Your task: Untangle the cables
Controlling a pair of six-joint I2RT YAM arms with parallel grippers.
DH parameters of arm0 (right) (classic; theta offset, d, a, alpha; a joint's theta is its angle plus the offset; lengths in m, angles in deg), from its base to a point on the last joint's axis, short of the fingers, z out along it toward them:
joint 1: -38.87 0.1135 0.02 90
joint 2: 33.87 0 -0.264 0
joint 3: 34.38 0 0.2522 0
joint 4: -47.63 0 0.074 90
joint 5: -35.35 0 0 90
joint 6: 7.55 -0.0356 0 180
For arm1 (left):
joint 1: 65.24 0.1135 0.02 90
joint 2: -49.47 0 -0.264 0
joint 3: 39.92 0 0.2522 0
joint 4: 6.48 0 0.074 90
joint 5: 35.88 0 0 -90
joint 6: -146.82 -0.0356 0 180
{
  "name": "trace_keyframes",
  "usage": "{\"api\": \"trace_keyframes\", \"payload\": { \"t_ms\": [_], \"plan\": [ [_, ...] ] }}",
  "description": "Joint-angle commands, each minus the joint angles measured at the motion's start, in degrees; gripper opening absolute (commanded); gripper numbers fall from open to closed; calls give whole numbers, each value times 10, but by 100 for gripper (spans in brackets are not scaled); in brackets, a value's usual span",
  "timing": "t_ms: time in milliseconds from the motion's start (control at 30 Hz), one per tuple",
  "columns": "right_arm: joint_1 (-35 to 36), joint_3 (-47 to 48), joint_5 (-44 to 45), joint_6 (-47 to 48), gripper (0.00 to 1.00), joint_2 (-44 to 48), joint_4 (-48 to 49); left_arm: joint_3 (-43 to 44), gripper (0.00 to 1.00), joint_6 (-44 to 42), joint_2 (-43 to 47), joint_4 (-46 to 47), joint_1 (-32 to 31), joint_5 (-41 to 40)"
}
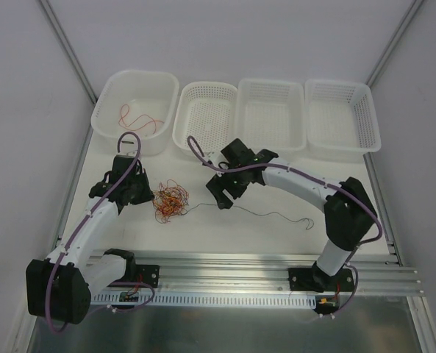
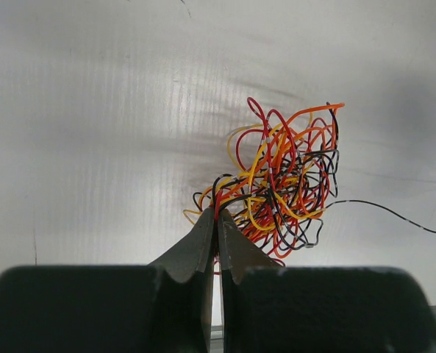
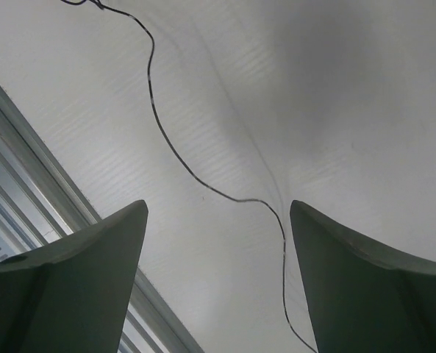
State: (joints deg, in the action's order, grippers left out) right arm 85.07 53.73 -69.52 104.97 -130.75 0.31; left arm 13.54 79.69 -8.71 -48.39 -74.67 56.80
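Left jaws pinch the cables (image 2: 280, 184); gripped strand seemingly hidden.

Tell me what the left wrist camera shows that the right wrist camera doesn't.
Only the left wrist view shows the tangle of cables, with the left gripper shut on its near edge. Only the right wrist view shows the right gripper, open. Both show the loose black wire lying on the white table.
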Motion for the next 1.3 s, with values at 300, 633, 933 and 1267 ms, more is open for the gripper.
{"api": "trace_keyframes", "payload": {
  "t_ms": [300, 633, 933, 1267],
  "plan": [
    [35, 40, -54, 31, 11, -96, 22, 0, 0, -7, 17, 8, -6, -19],
    [-30, -53, -9, 6, 1, 162, -17, 2, 0, 8, 36, -16, -2, -126],
    [-178, -3, 89, -23, 1, 389, -82, 8, 0, 13, 24, -28, 9, -147],
    [-246, 83, 60, -72, 1, 465, -65, 13, 0, 18, -6, -43, 13, -161]
  ]
}}
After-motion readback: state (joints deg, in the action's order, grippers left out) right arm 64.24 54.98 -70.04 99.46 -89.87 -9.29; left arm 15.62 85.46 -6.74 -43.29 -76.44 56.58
